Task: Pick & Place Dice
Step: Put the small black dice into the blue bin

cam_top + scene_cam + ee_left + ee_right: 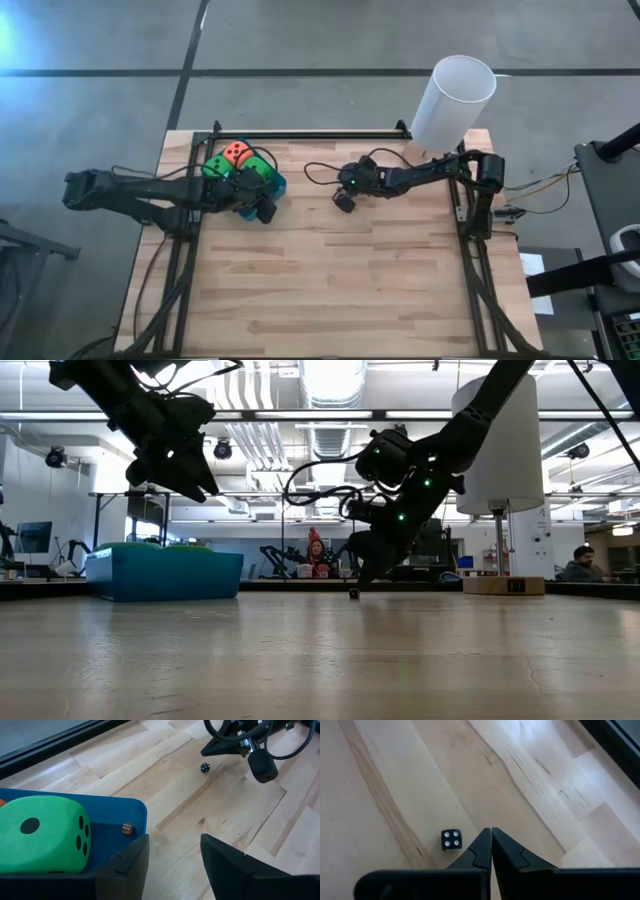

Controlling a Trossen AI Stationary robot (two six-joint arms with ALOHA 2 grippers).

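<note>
A blue tray [276, 186] at the table's far left holds big soft dice: two green [214, 166], [262, 166] and one orange-red [238, 152]. The left wrist view shows one green die [42, 832] and a tiny orange die [126, 828] on the tray floor. A tiny black die [450, 839] with white pips lies on the bare table. My left gripper [172, 855] hangs open above the tray's near right corner. My right gripper [491, 831] is shut, tips low over the table just beside the black die [353, 593], apart from it. No teal die shows.
A tall white cylinder [455, 100] on a wooden base [504, 585] stands at the table's far right corner. A loose black cable [320, 170] loops by the right arm. Bare wood [340, 290] covers the table's middle and near half. People sit in the room behind [315, 555].
</note>
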